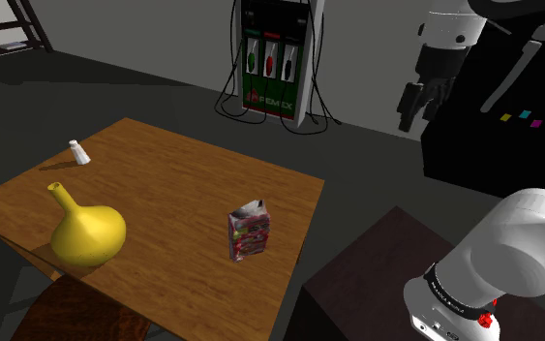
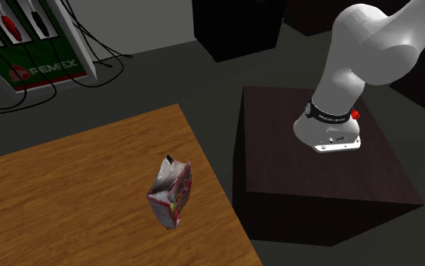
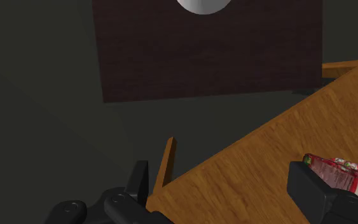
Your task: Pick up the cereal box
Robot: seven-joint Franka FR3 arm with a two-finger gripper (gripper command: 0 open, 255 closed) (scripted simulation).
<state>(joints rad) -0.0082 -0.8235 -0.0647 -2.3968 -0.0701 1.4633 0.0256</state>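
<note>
Where the dark floor meets the furniture, a wooden table [image 1: 183, 184] [image 2: 67, 204] [image 3: 279, 146] takes up most of the shoulder view's left, and a dark brown stand [image 1: 377, 271] [image 2: 294, 166] [image 3: 203, 51] sits just beside its near corner, apart from it. From the stand the white arm [image 1: 522, 242] [image 2: 369, 45] rises and bends away out of the pictures. Against the far wall stands a green and white fuel pump [image 1: 275, 63] [image 2: 29, 45] marked PEMEX, with black hoses hanging down. On the table a yellow gourd-shaped vase [image 1: 86, 232] sits near the front edge. The cereal box [image 1: 248, 232] [image 2: 170, 193] [image 3: 346, 172], printed in red and pink with its top flaps ragged, stands upright near the table edge that faces the stand, well apart from the vase. The gripper [image 1: 415, 105] [image 3: 222, 179] hangs high over the floor beyond the table, well apart from the box, its fingers spread with nothing between them. A small white shaker [image 1: 78, 152] stands by the table's far left edge.
</note>
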